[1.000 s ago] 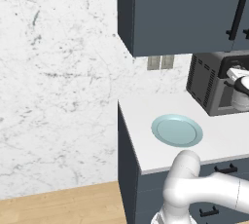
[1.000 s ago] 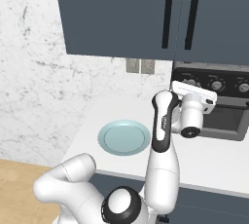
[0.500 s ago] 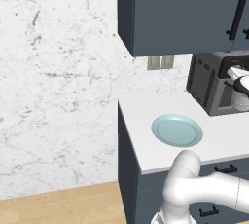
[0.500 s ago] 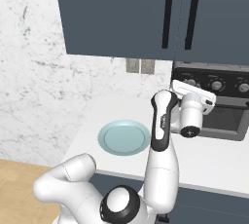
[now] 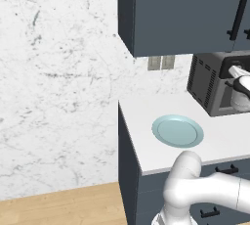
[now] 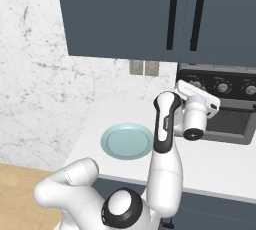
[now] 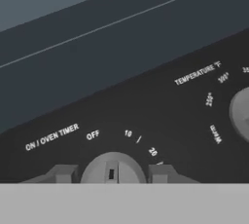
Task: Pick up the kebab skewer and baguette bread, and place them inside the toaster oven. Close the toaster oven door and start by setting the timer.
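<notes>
Now the gripper (image 7: 112,173) sits pinched on the timer (image 7: 113,168) knob of the toaster oven (image 6: 220,105), its fingers having closed slightly over the last second; door shut, plate (image 6: 127,141) bare, so only the twist seems left

**What the oven panel says**

The toaster oven's control strip (image 7: 160,106) has "ON / OVEN TIMER" printed over the timer knob (image 7: 113,169), with "OFF", "10" and "20" around it. Near the next knob (image 7: 240,111): "TEMPERATURE °F" and "WARM". The temperature numbers 250° and 300° can be read.
</notes>
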You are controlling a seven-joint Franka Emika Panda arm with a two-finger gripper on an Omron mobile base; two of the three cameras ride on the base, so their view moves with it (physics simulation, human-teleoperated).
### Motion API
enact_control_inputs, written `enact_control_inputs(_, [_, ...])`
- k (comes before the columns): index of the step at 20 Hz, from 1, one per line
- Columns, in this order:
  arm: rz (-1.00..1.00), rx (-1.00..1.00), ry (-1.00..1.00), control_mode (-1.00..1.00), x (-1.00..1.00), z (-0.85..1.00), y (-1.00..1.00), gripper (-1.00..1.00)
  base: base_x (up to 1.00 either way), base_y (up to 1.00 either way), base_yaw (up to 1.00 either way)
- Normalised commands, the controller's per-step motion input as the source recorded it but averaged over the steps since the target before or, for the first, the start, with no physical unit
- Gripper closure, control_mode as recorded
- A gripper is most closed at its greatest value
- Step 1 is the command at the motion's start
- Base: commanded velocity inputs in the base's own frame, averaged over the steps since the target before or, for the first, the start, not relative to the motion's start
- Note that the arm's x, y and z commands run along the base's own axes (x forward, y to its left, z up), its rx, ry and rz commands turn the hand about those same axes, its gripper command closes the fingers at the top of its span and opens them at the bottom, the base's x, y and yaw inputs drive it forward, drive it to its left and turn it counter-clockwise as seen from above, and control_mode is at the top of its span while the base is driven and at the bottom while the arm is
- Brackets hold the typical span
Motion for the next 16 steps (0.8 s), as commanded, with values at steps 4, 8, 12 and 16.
enact_control_inputs(4, [0.0, 0.14, 0.0, -1.0, 0.0, 0.04, 0.0, 1.0, 0.0, 0.0, 0.0])
enact_control_inputs(8, [0.0, 0.16, 0.0, -1.0, 0.01, 0.03, 0.0, 1.0, 0.0, 0.0, 0.0])
enact_control_inputs(12, [0.0, 0.17, 0.0, -1.0, 0.01, 0.01, 0.0, 1.0, 0.0, 0.0, 0.0])
enact_control_inputs(16, [0.0, 0.21, 0.0, -1.0, 0.0, 0.0, -0.02, 1.0, 0.0, 0.0, 0.0])
